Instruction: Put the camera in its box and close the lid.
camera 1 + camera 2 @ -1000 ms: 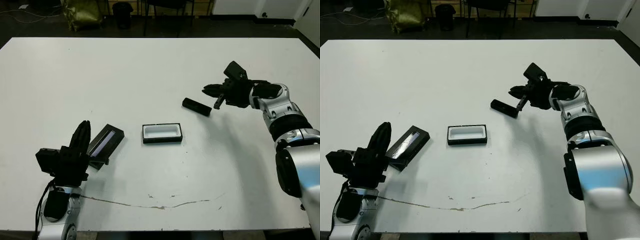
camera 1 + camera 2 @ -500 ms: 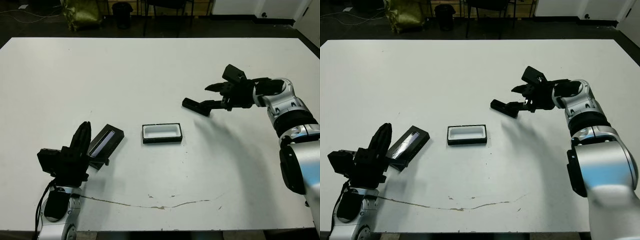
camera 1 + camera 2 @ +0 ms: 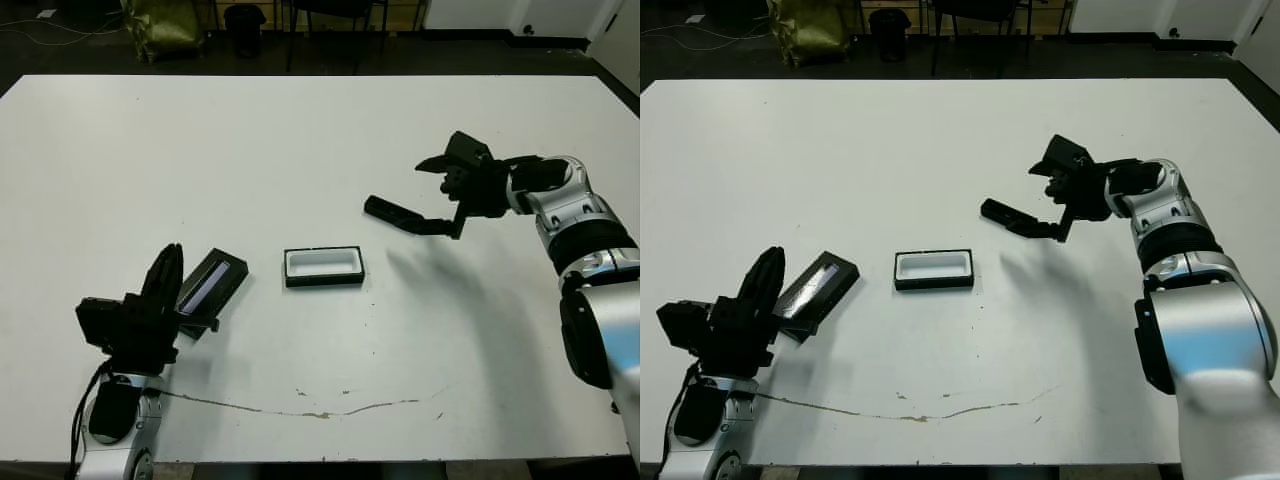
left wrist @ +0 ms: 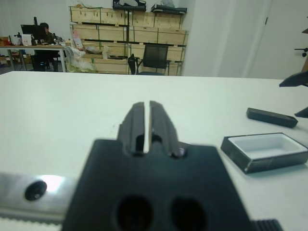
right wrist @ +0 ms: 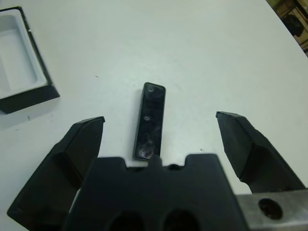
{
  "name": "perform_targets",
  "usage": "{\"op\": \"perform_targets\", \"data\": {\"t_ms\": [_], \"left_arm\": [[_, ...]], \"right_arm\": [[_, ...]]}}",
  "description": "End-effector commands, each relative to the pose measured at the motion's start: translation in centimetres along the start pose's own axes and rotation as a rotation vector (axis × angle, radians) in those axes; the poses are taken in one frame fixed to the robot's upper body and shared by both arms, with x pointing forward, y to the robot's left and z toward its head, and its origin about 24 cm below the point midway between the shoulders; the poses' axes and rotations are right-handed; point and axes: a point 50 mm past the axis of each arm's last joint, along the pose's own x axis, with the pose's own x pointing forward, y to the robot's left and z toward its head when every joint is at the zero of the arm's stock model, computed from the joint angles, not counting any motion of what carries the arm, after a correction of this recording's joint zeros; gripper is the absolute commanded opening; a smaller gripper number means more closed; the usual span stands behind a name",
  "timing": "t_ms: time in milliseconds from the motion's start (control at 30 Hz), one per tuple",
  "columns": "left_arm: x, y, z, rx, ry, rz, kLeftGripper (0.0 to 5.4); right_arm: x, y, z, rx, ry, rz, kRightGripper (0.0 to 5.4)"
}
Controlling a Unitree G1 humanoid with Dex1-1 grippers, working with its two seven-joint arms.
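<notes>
Since 0.5 s earlier, the right gripper [image 5: 159,132] had spread wide, empty, over the camera [image 5: 149,120]. The left gripper [image 4: 147,120] stayed closed, empty, beside the lid [image 3: 211,283]; the box [image 3: 323,266] was unmoved.

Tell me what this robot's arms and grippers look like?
Both arms are silver-grey metal shells with black joints. The right gripper and left gripper are matte black, each with two tapered fingers rising from a blocky black body. A black cable runs beside the left forearm.
</notes>
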Motion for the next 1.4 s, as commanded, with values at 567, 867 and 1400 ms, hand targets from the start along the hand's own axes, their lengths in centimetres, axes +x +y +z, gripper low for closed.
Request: {"op": "perform_targets", "data": {"t_ms": [567, 867, 1400], "left_arm": [[-0.3, 0.2, -0.6, 0.03, 0.034, 0.001, 0.0], [-0.3, 0.2, -0.5, 0.017, 0.048, 0.002, 0.0], [-0.3, 0.2, -0.6, 0.028, 0.038, 0.002, 0.0]], "right_arm": [[1.4, 1.8, -2.6, 0.228, 0.091, 0.054, 5.39], [1.8, 2.2, -2.8, 0.223, 0.101, 0.057, 5.39], [1.8, 3.0, -4.6, 0.273, 0.128, 0.032, 5.39]]}}
